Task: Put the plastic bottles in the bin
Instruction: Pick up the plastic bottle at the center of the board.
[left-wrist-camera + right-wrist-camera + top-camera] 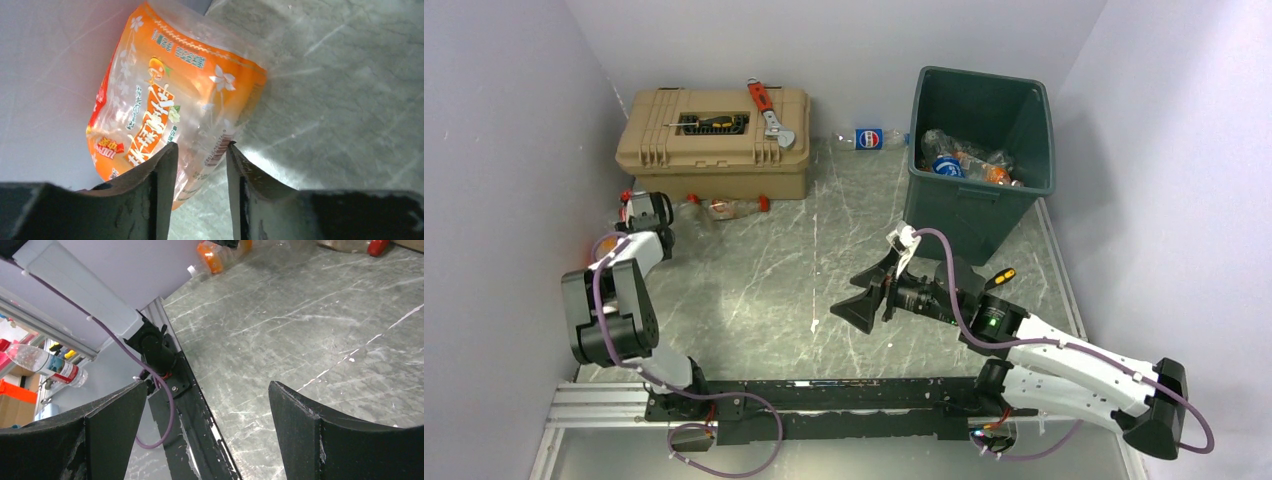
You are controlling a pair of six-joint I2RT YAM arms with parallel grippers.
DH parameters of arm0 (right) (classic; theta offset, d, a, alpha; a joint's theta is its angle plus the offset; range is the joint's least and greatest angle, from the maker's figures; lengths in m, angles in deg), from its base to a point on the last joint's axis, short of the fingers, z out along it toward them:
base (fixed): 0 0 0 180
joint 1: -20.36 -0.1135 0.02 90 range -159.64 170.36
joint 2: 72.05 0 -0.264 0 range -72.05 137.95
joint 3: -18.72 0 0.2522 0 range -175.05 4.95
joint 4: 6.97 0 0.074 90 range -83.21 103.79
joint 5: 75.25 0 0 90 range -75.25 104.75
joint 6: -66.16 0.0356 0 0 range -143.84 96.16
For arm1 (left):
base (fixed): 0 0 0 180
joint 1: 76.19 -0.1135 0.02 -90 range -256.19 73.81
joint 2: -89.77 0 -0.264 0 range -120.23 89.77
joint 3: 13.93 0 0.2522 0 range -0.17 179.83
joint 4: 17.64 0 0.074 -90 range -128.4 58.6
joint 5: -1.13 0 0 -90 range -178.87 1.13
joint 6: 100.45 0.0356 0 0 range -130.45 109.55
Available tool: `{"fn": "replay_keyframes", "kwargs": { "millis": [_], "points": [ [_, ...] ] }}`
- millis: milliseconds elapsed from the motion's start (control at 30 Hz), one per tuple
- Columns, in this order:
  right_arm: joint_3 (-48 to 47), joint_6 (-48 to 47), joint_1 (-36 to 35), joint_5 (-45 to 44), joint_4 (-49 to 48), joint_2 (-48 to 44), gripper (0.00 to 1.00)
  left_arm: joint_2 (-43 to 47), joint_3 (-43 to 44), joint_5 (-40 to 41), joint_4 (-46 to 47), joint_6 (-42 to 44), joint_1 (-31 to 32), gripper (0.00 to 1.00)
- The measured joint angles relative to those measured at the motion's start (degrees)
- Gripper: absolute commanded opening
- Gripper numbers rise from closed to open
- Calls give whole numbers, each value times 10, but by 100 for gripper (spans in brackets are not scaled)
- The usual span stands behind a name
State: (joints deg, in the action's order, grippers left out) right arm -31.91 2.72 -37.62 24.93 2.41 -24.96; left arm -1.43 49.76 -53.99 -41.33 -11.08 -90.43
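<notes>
My left gripper is by the left wall, in front of the toolbox. In the left wrist view its fingers are partly open above a crushed clear bottle with an orange label. The bottle lies against the wall and is below both fingertips. More bottles lie in front of the toolbox. A blue-label bottle lies at the back, beside the bin. The dark green-grey bin at the back right holds several bottles. My right gripper is open and empty over mid-table.
The tan toolbox stands at the back left with a red wrench and a yellow-handled screwdriver on its lid. The white walls stand close on the left, back and right. The arms' base rail runs along the near edge.
</notes>
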Motion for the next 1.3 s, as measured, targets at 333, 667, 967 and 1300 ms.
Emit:
{"fn": "replay_keyframes", "kwargs": {
  "millis": [333, 667, 967, 1300],
  "points": [
    [0, -1, -1, -9, -2, -6, 96, 172, -33, -52, -106, -80, 32, 39],
    [3, -1, -2, -9, -9, -27, 96, 287, -27, -115, -177, -163, 67, 100],
    [9, -3, -3, -14, -13, -28, 96, 219, 24, -223, -127, -298, 95, 100],
    [9, -9, -3, -20, -12, -14, 96, 117, 34, -210, -83, -384, 133, 99]
  ]
}}
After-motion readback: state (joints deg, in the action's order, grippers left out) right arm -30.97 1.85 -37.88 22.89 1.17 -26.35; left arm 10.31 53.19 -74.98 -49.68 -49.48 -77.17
